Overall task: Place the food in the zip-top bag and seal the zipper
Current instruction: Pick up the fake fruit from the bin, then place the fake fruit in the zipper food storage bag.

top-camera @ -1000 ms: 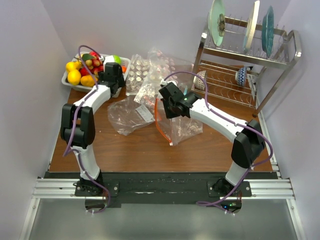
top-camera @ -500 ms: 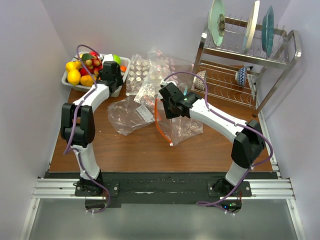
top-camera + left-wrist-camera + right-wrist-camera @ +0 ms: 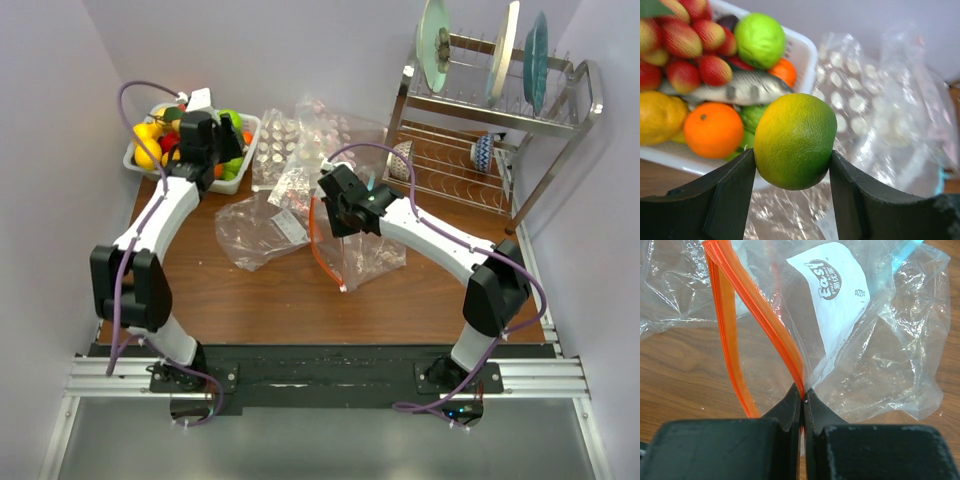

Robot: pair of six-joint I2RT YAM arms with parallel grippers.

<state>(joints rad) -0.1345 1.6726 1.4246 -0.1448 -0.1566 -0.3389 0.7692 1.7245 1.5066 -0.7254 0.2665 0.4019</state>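
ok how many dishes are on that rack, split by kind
plates: 3
bowls: 2
total: 5

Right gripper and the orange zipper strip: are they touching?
Touching. The right wrist view shows the right gripper with jaws shut on the zipper, pinching the strip's near end.

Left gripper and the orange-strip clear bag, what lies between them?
In the top view, loose crumpled clear plastic bags lie between the left gripper, holding a green-yellow toy fruit, and the orange-strip clear bag.
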